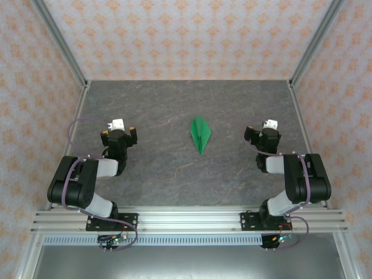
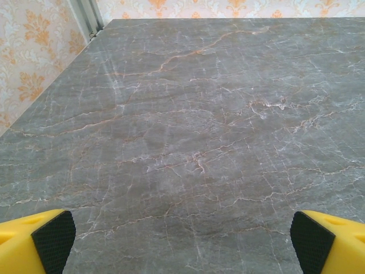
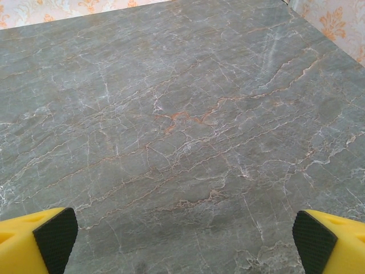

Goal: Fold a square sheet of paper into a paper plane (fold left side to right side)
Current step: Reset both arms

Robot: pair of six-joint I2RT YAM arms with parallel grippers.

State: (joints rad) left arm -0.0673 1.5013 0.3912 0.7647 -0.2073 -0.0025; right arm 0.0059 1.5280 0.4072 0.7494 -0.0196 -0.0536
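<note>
The bright green paper plane lies flat in the middle of the table as a narrow creased dart, its sharp tip towards the arms. My left gripper rests well to its left and my right gripper well to its right, neither touching it. In the left wrist view the left gripper is open, its yellow fingers with black pads spread wide over bare table. In the right wrist view the right gripper is open too, its pads far apart with nothing between them.
The grey marble-patterned table is bounded by patterned walls with aluminium posts at the back corners. An aluminium rail carrying both arm bases runs along the near edge.
</note>
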